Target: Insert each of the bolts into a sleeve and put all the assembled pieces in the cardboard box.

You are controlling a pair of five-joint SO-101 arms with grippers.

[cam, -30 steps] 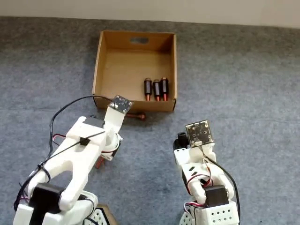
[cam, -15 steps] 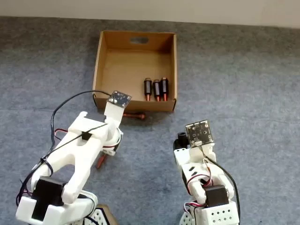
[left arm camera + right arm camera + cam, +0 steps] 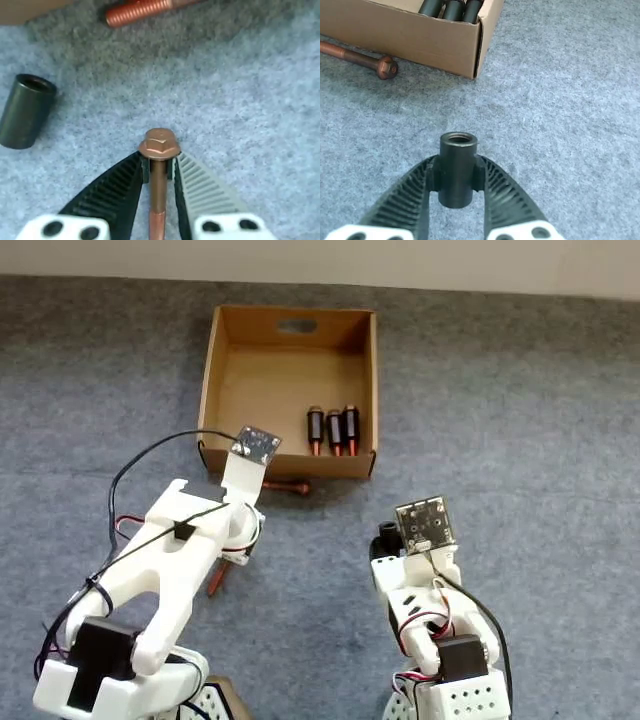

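Note:
My left gripper [image 3: 159, 161] is part open around a copper bolt [image 3: 158, 150] just below its hex head; the bolt's threaded end [image 3: 215, 580] sticks out from under the left arm. A loose black sleeve [image 3: 25, 111] lies on the carpet close by. My right gripper [image 3: 456, 167] is shut on another black sleeve [image 3: 456, 170], held upright with its bore open; this sleeve [image 3: 387, 536] sits in front of the box's right corner. A second bolt [image 3: 288, 485] lies along the front wall of the cardboard box [image 3: 212, 370]. Three assembled pieces [image 3: 335, 430] lie inside the box.
Grey carpet covers the table. The box's front wall [image 3: 410, 35] stands close ahead of my right gripper, with the lying bolt [image 3: 360, 56] against it. Open carpet lies between the two arms and to the right of the box.
The left arm has shifted a little toward the box. The right arm has stayed still with its sleeve.

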